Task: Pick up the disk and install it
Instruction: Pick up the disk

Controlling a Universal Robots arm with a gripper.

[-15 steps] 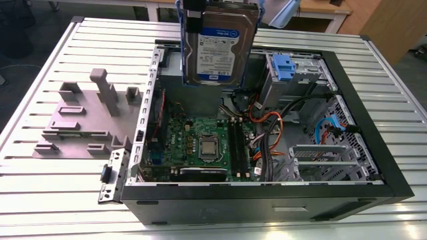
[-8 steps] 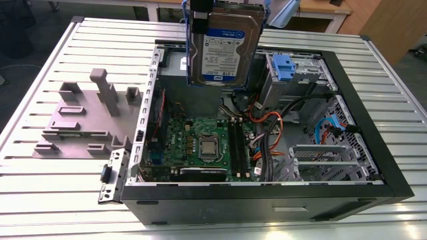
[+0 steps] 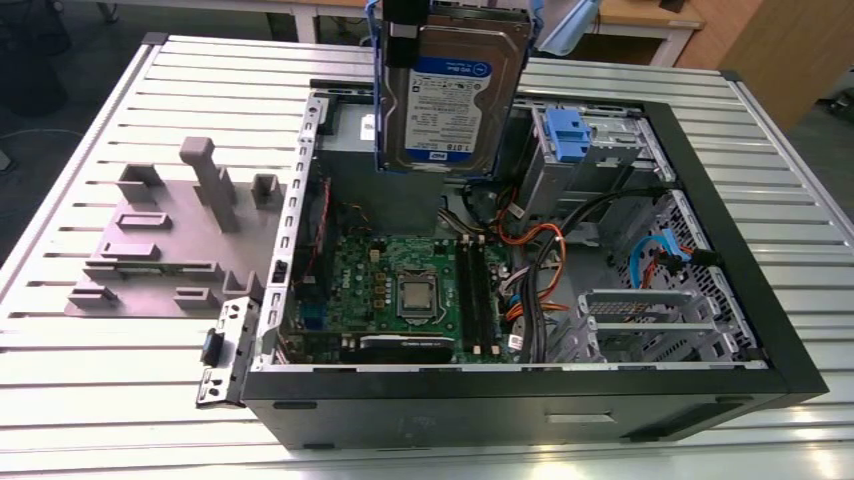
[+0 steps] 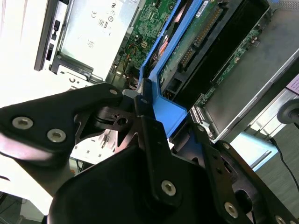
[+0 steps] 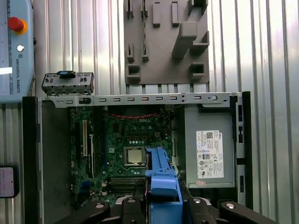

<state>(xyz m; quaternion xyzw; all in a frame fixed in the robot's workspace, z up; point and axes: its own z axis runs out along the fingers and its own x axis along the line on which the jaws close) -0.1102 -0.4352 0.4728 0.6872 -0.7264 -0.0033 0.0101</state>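
In the exterior view, the disk hung upright at twelve o'clock of the picture, its white-and-blue label facing us, over the open computer case. The motherboard lay at six o'clock of the disk. The drive cage with its blue tab sat at three o'clock of the disk. A grey fixture plate rested on the slatted table at nine o'clock of the case.

In the second wrist view, we saw the claw clamped shut on the disk's blue frame. One dark finger pressed against the frame's edge. The disk's green circuit-board side faced the camera. The power supply lay beyond it inside the case.

In the first wrist view, the claw gripped the blue frame directly over the motherboard, just beside the processor. The power supply with its white sticker sat in the case next to it. The fixture plate lay outside the case.
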